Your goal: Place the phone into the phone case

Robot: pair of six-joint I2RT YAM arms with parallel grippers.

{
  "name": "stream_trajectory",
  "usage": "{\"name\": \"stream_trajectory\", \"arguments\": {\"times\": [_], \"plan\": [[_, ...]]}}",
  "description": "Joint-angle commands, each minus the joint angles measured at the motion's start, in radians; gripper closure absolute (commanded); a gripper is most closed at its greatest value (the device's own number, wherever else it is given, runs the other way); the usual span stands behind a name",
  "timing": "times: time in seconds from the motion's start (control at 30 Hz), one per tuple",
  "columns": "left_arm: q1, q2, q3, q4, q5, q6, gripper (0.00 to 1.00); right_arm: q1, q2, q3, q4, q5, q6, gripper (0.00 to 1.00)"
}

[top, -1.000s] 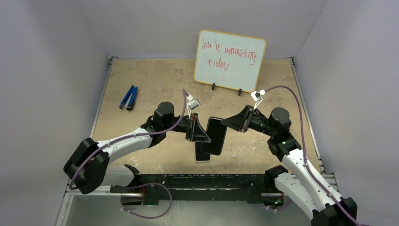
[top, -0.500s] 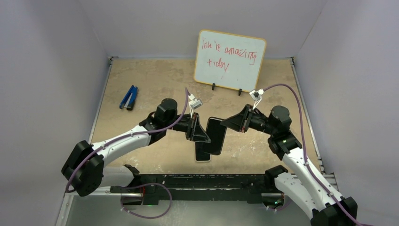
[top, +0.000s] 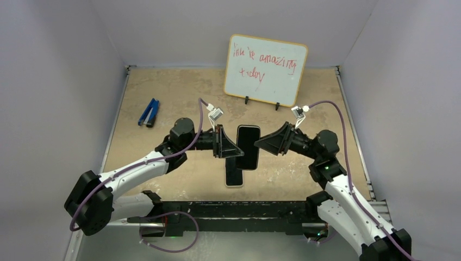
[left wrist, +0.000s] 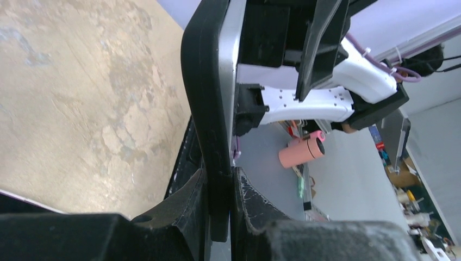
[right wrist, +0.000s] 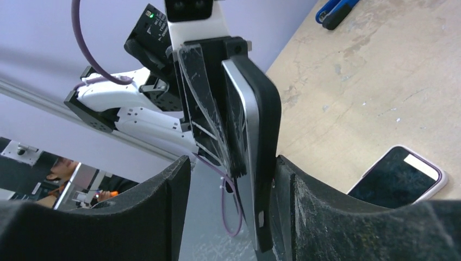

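My left gripper (top: 234,148) is shut on the left edge of a black phone case (top: 248,147) and holds it up on edge above the table. In the left wrist view the case (left wrist: 209,98) has a silver-edged phone (left wrist: 231,70) lying against it, pinched between my fingers (left wrist: 250,201). My right gripper (top: 262,143) is open and straddles the opposite edge. In the right wrist view its right finger (right wrist: 304,201) touches the back of the case (right wrist: 267,125), and its left finger stands apart from the phone (right wrist: 244,119).
A second phone (top: 234,176) in a light case lies flat on the table below the held one; it also shows in the right wrist view (right wrist: 399,176). A whiteboard (top: 266,69) stands at the back. A blue tool (top: 148,112) lies far left. A black rail (top: 228,209) runs along the near edge.
My left arm has moved the held case and phone a little away from the near edge, and it now stands straighter. The right gripper has opened at its edge.
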Motion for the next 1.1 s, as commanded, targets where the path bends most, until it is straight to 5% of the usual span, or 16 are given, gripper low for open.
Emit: {"name": "stream_trajectory", "arguments": {"times": [0.0,0.67,0.8,0.93,1.07], "plan": [[0.008,-0.030,0.010,0.175,-0.053,-0.043,1.00,0.008,0.002,-0.008,0.108,-0.033,0.056,0.41],[0.008,0.021,0.047,0.166,-0.054,-0.009,1.00,0.012,0.076,-0.030,0.154,-0.009,0.068,0.63],[0.008,0.014,0.065,0.116,-0.070,-0.009,0.99,0.017,0.098,-0.032,0.192,-0.024,0.073,0.78],[0.007,-0.042,0.075,0.011,-0.127,-0.002,0.62,0.016,0.081,-0.041,0.193,-0.039,0.048,1.00],[0.009,-0.124,0.099,-0.179,-0.256,0.036,0.39,0.016,0.046,-0.060,0.209,-0.057,0.044,1.00]]}}
